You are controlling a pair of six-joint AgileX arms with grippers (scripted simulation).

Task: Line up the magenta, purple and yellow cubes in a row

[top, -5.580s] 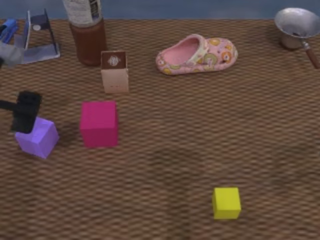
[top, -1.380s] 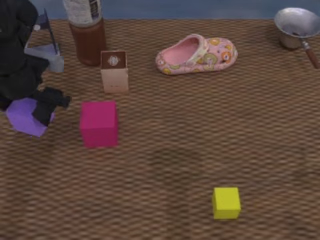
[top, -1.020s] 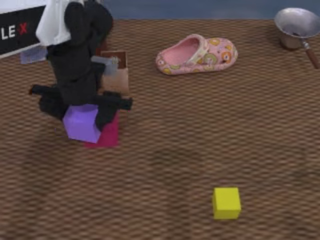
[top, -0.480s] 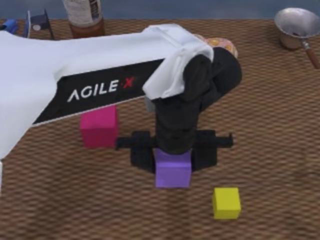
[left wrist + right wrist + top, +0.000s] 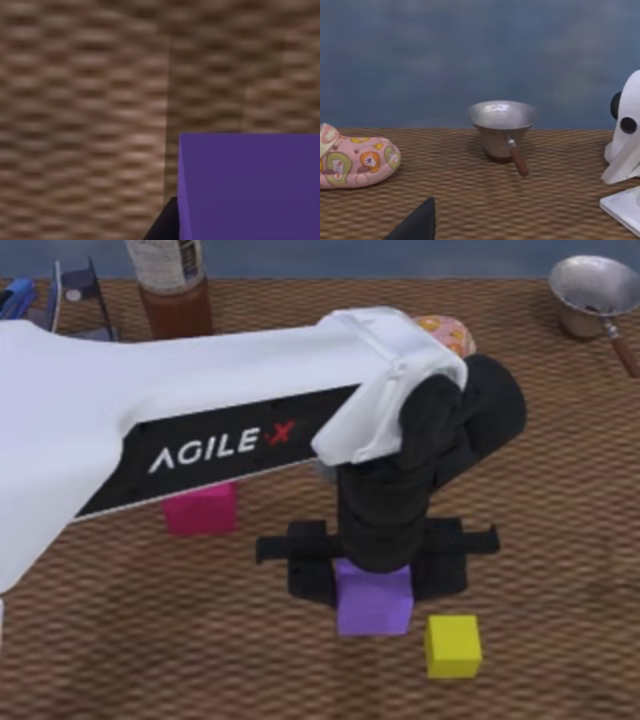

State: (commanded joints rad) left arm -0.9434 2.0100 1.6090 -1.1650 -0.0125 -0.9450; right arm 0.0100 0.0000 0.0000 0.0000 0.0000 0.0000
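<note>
Brown woven counter [image 5: 560, 500], blue backdrop behind it. Purple cube [image 5: 374, 598] hangs low-centre above the counter, pinched between the two dark fingers of the left tool [image 5: 376, 562], which comes down on it from above. From the left wrist view the cube [image 5: 250, 186] fills the near corner, one dark finger [image 5: 162, 227] against its side. Yellow cube [image 5: 453, 646] lies just beside the purple one, on its right and slightly nearer the front edge; whether they touch I cannot tell. Magenta cube [image 5: 201, 509] is well apart to the left, mostly hidden under the white forearm [image 5: 200, 430] that crosses the counter from the left edge.

Around: brown bottle with a white label [image 5: 172, 280] at the back left, a grey stand [image 5: 75, 290] beside it. Pink patterned shoe [image 5: 446, 334] shows only its toe past the arm. Metal pan with a brown handle [image 5: 592, 290] at the back right corner; inside looks bare.

Right tool: only a dark tip [image 5: 417, 222] shows in its wrist view, state cannot be told; it faces the pan [image 5: 502, 125] and shoe [image 5: 355, 162].
</note>
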